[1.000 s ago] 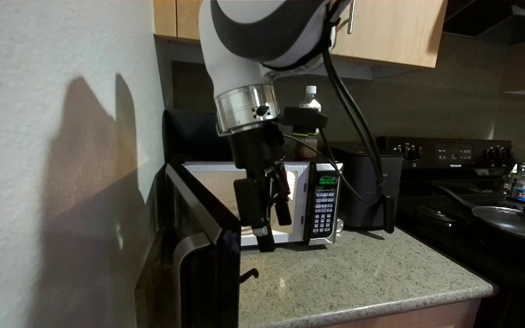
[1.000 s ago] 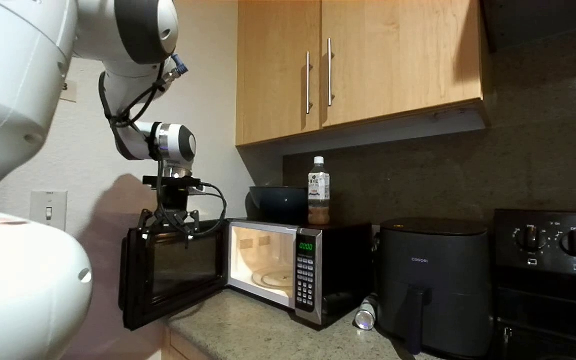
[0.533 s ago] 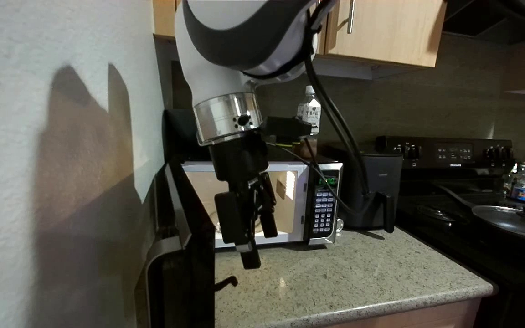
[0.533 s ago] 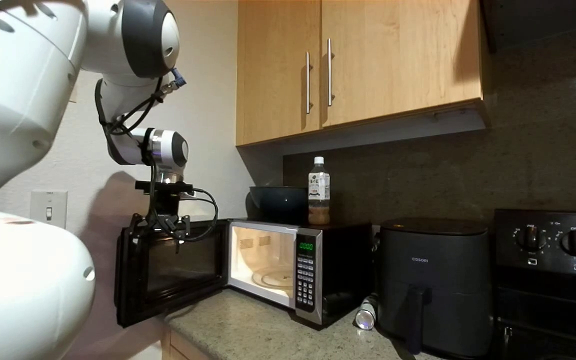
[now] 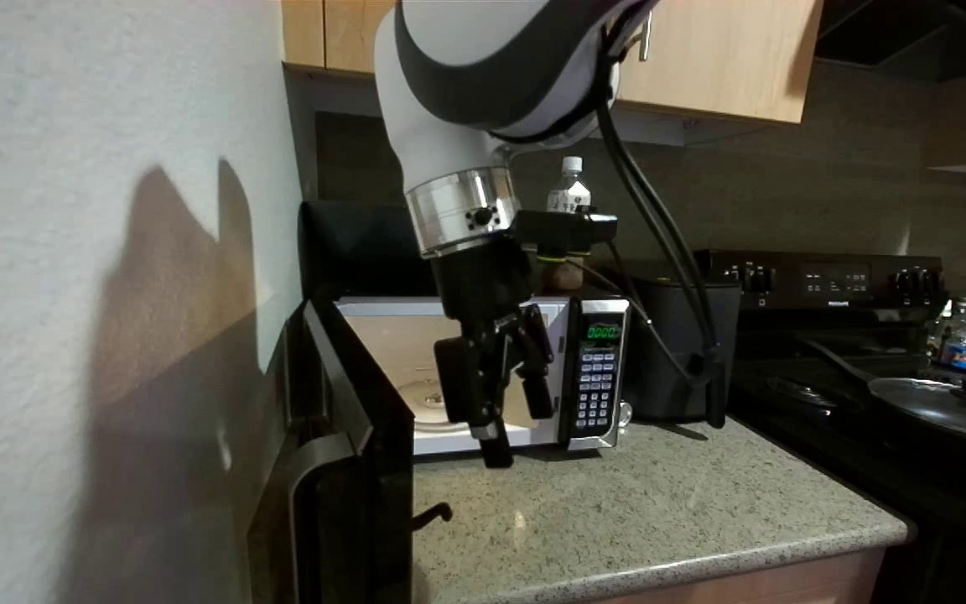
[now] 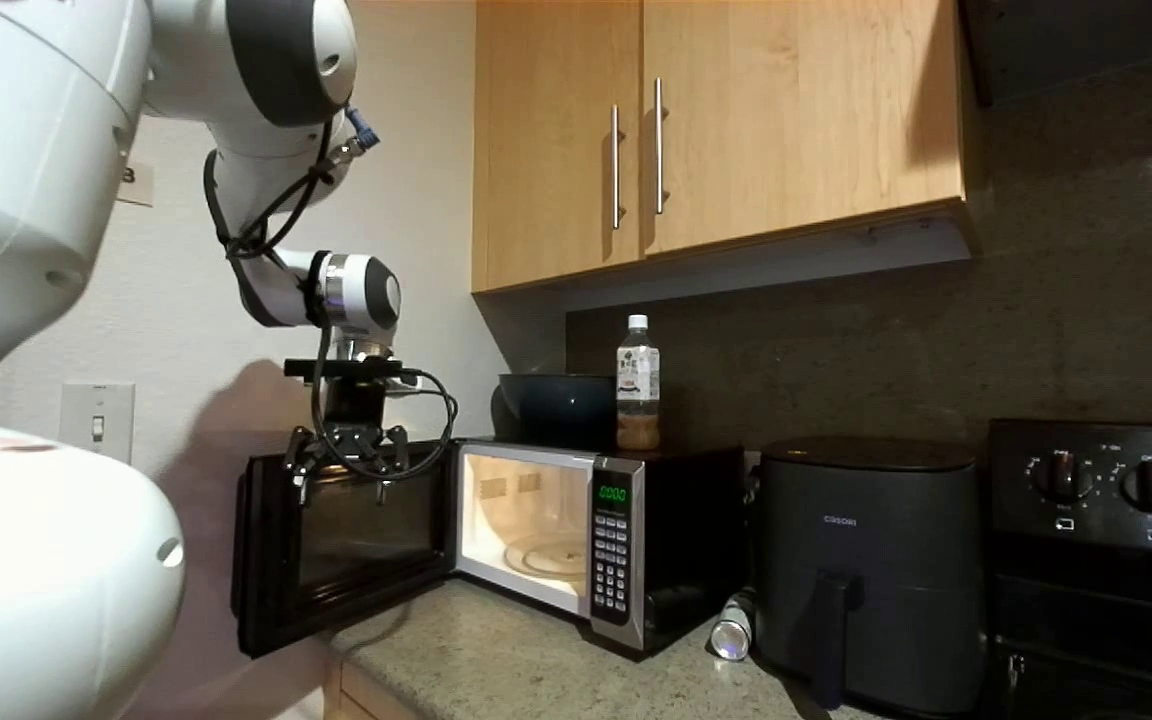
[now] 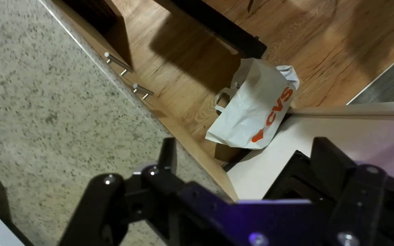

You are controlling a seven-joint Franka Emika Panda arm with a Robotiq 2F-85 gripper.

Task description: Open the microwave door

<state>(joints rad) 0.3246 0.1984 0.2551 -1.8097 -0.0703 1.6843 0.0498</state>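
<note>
The microwave door (image 6: 371,530) stands swung wide open near the wall, its dark inner face showing in an exterior view. Its edge also shows in an exterior view (image 5: 357,512) and, in part, under the right finger in the wrist view (image 7: 296,171). The microwave (image 6: 693,540) is lit inside, with a glass turntable (image 6: 548,555). My gripper (image 6: 342,490) points down on the inner side of the door. In the wrist view my gripper (image 7: 245,145) is open, its fingers far apart with nothing between them. Whether a finger touches the door cannot be told.
A wall (image 5: 114,252) is close behind the door. A bottle (image 6: 638,385) and a dark bowl (image 6: 558,408) stand on the microwave. A black air fryer (image 6: 871,570) and a can (image 6: 733,628) are beside it. A white bag (image 7: 258,106) lies on the floor past the counter edge.
The door swung further toward the wall, then came back slightly. My gripper moved toward the wall with it, then back away from the wall and off the door's outer part.
</note>
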